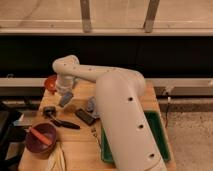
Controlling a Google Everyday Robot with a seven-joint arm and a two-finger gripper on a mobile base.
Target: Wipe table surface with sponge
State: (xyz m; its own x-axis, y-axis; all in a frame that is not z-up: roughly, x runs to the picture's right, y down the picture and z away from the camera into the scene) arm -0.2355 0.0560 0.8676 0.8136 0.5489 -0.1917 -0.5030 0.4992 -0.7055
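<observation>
My white arm [120, 105] reaches from the lower right across the wooden table [80, 145] to its far left. The gripper [65, 98] hangs just above the table's back left part, beside an orange-red bowl [50, 82]. A small blue-grey object [91, 105], possibly the sponge, lies on the table to the right of the gripper, apart from it and partly hidden by the arm. I cannot tell whether the gripper holds anything.
A dark red bowl [40, 138] with an orange item in it stands at the front left. A black block [85, 117], a black utensil [64, 123] and a small dark object [48, 111] lie mid-table. A green tray [161, 135] sits at the right, under the arm.
</observation>
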